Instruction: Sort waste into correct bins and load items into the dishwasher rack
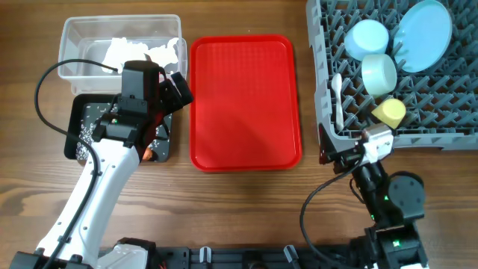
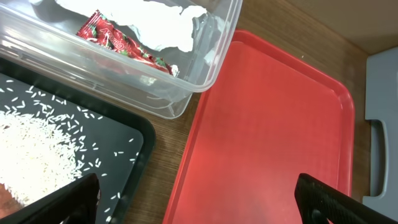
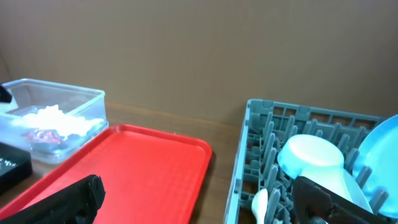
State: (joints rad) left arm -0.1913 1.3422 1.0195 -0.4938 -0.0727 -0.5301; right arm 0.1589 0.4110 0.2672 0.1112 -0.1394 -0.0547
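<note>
The clear tub [image 1: 75, 45] at the back left holds crumpled white tissue [image 1: 119, 51] and a shiny red wrapper [image 2: 118, 42]. In front of it the black tray [image 1: 78, 131] holds white rice grains [image 2: 31, 149]. My left gripper [image 1: 175, 88] is open and empty, hovering over the gap between the black tray and the red tray [image 1: 245, 101]. The grey rack [image 1: 448, 112] at the right holds a light-blue plate [image 1: 426, 33], two bowls [image 1: 366, 39] [image 1: 379, 72], a yellow cup [image 1: 389, 112] and a white spoon [image 1: 337, 97]. My right gripper [image 1: 343, 153] is open and empty at the rack's front left corner.
The flat red tray [image 2: 273, 124] lies bare between the bins and the rack. A small orange bit [image 1: 149, 155] shows at the black tray's front edge beside my left arm. A cable loops on the wood near my right arm.
</note>
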